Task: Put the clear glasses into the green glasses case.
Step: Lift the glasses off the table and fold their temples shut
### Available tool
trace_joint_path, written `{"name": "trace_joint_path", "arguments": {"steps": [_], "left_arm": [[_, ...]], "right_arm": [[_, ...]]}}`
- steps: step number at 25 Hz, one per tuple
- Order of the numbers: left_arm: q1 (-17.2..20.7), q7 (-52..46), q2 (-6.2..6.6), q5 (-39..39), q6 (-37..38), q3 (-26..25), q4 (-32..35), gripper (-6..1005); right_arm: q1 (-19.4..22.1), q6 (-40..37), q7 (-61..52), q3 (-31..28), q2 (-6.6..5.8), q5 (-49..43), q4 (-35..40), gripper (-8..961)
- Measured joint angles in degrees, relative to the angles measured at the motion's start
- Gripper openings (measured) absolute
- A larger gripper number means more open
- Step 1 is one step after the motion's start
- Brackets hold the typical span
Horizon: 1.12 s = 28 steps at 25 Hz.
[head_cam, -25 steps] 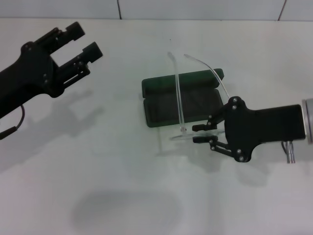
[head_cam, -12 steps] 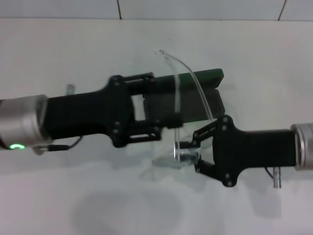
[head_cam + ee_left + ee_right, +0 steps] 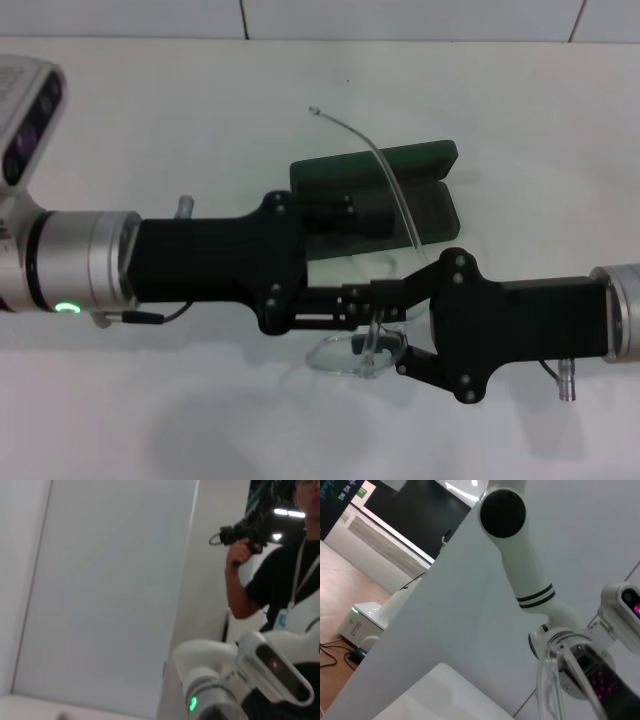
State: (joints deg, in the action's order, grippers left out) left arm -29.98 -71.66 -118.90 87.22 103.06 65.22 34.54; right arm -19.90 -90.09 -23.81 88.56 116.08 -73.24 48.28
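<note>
We count one pair of clear glasses (image 3: 372,300), and one green glasses case (image 3: 400,195) lying open on one white table (image 3: 200,110). We count two arms, each ending in one gripper: the left gripper (image 3: 385,300) and the right gripper (image 3: 400,325), two grippers in all. In the left wrist view we count one person (image 3: 280,580), who holds one black handheld device (image 3: 242,530).
</note>
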Motion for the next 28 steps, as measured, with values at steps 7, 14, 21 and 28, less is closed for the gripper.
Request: {"name": "trace_joint_path", "arguments": {"steps": [7, 14, 21, 28], "left_arm": [[-0.3, -3.8, 0.45, 2.2, -0.1, 0.0, 0.3, 666], [1.7, -2.9, 1.12, -1.4, 1.3, -3.8, 0.8, 665], [6.2, 10.1, 1.44, -2.3, -2.3, -13.1, -0.2, 665], [8.0, 30.5, -1.18, -3.2, -5.4, -12.5, -4.6, 665]], "right_arm": [[-0.1, -0.3, 0.2, 0.7, -0.02, 0.0, -0.1, 126], [0.5, -1.2, 0.2, 0.8, -0.22, 0.0, -0.1, 126], [0.4, -9.5, -4.4, -0.8, -0.33, 4.7, -0.9, 126], [-5.6, -12.1, -23.2, -0.2, -0.16, 17.6, -7.8, 125]]}}
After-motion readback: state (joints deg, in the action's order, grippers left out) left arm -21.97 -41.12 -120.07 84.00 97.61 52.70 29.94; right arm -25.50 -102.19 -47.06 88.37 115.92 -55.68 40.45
